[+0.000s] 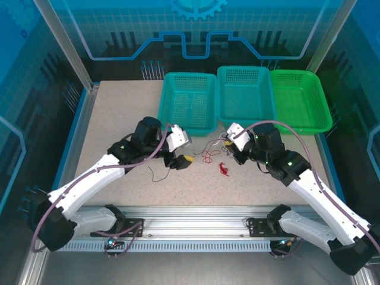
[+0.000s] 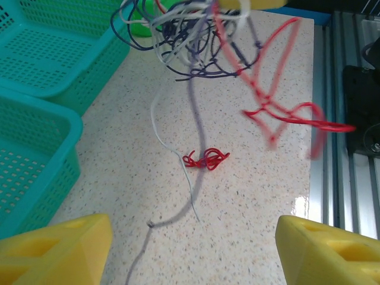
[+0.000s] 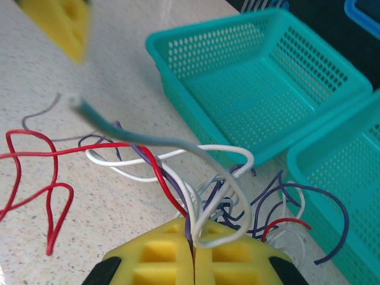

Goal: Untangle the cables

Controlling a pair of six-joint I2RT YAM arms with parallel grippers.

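Speckled beige table (image 1: 119, 136) lies under both arms. The left claw (image 1: 185, 160) has its yellow fingers (image 2: 59, 249) spread wide apart, holding nothing, and a loose grey strand runs between them. Just ahead of it lies a small red curl of wire (image 2: 206, 159), and beyond that the tangled cables (image 2: 190, 41). The right claw (image 3: 193, 261) is closed tight on that tangle, with white, red and purple loops spilling from its pads. Past both claws stand two teal baskets (image 1: 189, 101) and a green basket (image 1: 300, 98).
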